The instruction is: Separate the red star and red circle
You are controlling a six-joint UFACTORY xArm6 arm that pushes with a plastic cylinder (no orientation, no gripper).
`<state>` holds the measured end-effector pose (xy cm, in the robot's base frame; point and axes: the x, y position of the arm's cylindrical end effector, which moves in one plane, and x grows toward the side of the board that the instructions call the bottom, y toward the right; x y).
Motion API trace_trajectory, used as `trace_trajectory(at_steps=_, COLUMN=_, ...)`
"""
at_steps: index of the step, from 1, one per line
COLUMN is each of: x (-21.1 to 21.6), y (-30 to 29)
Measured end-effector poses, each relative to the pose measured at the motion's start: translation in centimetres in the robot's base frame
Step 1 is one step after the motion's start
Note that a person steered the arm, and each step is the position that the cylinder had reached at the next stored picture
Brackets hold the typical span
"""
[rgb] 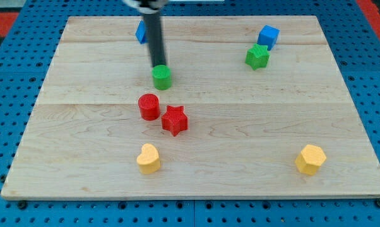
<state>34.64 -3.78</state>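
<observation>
The arm carries no pincer, so there is nothing to say about it being released or clenched; it ends in a dark rod. My tip [160, 65] is at the far side of the green cylinder [162, 77], touching it or just beside it; I cannot tell which.

The red circle [149, 106] and the red star [175, 120] stand close together near the middle of the wooden surface [240, 126], slightly left of centre. The circle is to the left and a little farther, the star to the right and a little nearer. They touch or almost touch. Both are nearer than the green cylinder, apart from my tip.

A yellow heart [148, 158] lies near the front edge, just in front of the red pair. Another yellow block [310, 159] is at the near right. At the far right a blue cube [268, 36] stands just behind a green star [257, 57]. A blue block [141, 32] is at the far side, partly hidden by the rod.
</observation>
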Motion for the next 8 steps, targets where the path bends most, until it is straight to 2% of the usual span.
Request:
trace_trajectory(at_steps=4, x=5.6, y=-1.2)
trace_trajectory(at_steps=6, x=6.2, y=-12.4)
trace_trajectory(at_steps=7, x=3.7, y=-10.5)
trace_trajectory(at_steps=8, x=4.8, y=-7.5)
